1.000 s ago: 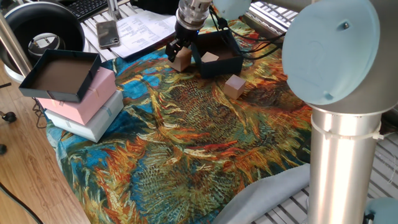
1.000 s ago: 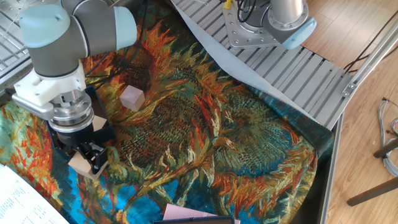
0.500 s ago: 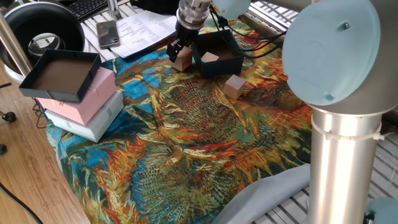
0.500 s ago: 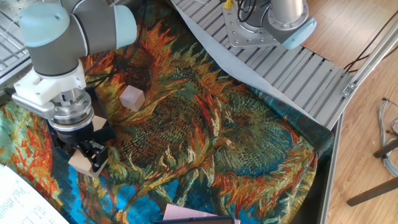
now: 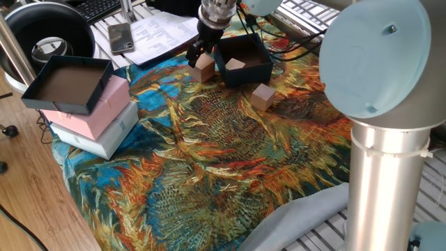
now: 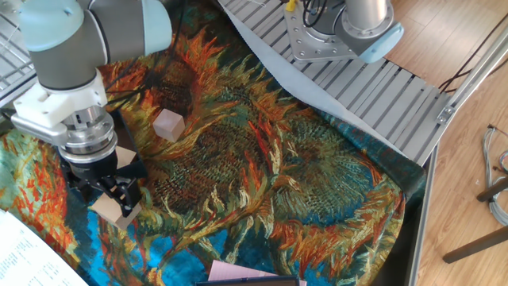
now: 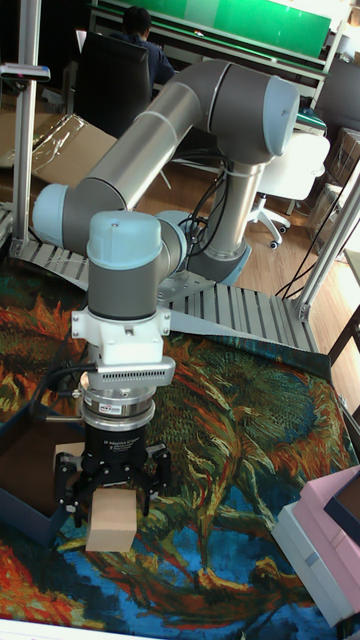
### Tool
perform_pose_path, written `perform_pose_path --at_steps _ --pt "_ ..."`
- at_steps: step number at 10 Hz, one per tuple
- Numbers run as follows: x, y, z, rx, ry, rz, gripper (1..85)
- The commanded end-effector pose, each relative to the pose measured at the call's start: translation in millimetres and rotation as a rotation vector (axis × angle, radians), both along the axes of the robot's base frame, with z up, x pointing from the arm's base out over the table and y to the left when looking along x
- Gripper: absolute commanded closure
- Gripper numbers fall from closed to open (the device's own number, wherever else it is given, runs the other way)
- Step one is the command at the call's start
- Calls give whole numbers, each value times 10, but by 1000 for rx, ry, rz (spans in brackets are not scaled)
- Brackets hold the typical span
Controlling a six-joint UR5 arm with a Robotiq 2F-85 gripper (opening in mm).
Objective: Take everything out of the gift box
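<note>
Cloth (image 5: pixel 209 153) patterned in orange and blue is spread over the table, and everything in play is carried on it. The gift box (image 5: pixel 244 61) is set near the far edge of the cloth in one fixed view, and one wooden cube (image 5: pixel 235 65) is seen inside it against the brown lining. A second cube (image 5: pixel 263 95) lies on the cloth just beside the box's near corner, clear of its walls. A third cube (image 7: pixel 110 517) is found between the fingers of the gripper (image 7: pixel 112 500), just outside the box's left wall. The fingers are spread, with a gap visible on each side of the cube in the tall fixed view, so nothing is gripped. At the left edge of the cloth a shallow navy tray (image 5: pixel 66 84) is stacked on a pink box (image 5: pixel 97 111) and a white box (image 5: pixel 104 136).
</note>
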State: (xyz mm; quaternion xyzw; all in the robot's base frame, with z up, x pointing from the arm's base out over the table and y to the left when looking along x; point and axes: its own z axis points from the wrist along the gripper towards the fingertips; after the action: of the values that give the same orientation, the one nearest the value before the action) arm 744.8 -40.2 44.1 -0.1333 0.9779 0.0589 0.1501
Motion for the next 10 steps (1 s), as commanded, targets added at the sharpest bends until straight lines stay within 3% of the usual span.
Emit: perform_pose_path --at_steps 1,4,10 --pt "-1 -4 61 15 0 4 7" --pt "-185 -269 285 -20 52 11 137" --pt "-459 -634 461 -50 64 54 227"
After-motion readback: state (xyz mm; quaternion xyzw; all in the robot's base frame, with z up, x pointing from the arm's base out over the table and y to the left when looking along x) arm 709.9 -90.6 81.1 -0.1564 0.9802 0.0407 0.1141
